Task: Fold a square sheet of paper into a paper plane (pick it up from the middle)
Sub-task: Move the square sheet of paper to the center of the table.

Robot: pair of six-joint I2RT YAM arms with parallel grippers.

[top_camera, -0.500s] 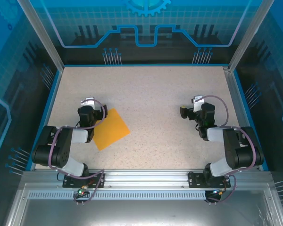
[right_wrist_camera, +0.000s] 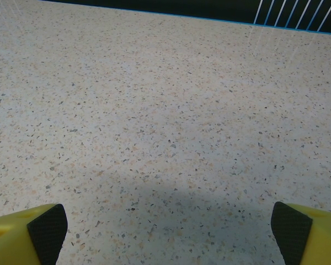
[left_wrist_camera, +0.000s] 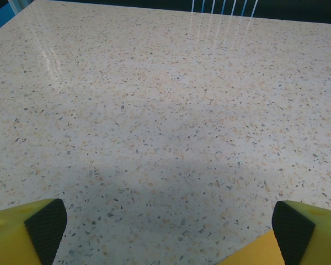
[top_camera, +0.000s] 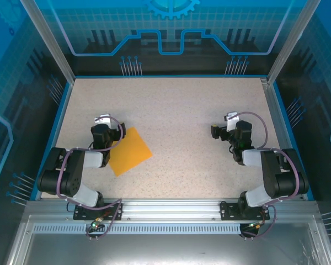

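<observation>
Risk, miss: the sheet (top_camera: pixel 131 150) is thin and lies flat on the table (top_camera: pixel 182 110), so pads closing from above will likely slide over it and lift nothing.
Risk, crumple: a pinch at the middle has to bunch the paper up, and too hard a press could leave stray creases that spoil the later folds.
Risk, wrong spot: the left claw (top_camera: pixel 106 128) now stands at the sheet's edge, so closing here would catch a corner, not the middle.
Risk, skid: the table looks smooth, and a pad dragging sideways could push the sheet away or turn it.
Left claw: jaws wide apart, empty, low over bare table (left_wrist_camera: pixel 166 229).
Right claw (top_camera: pixel 231 128): jaws wide apart, empty, above bare table (right_wrist_camera: pixel 168 229).
Sheet vs left claw: just to its right and a little back toward the arm's base; one orange corner (left_wrist_camera: pixel 254 254) shows right beside the right pad (left_wrist_camera: pixel 291 229). I cannot tell whether they touch.
Sheet vs right claw: well apart, off to its left.
Sheet state: a flat square turned like a diamond, unfolded.
</observation>
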